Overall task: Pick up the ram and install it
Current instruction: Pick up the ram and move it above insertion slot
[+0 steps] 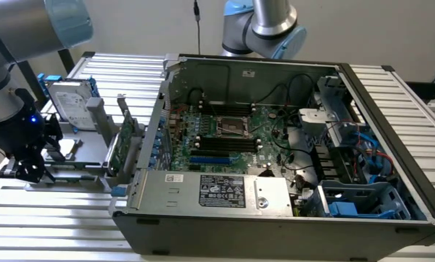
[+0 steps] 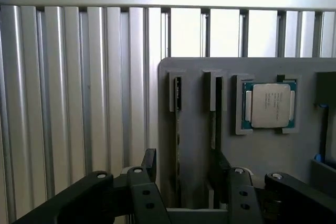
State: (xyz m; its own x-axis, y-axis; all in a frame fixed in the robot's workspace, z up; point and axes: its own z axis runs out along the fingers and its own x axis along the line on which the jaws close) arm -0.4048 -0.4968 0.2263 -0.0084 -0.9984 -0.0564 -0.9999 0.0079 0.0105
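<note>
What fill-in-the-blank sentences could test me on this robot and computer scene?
The gripper hangs over the grey holder with its jaws ____. The ram stands on ____ in a slot of that holder. The gripper is at the exterior view's ____, beside the computer case.
Missing words: open; edge; left.

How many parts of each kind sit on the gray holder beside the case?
Ram: 2
CPU: 1
Hard drive: 1
Card: 1
Total: 5
</note>
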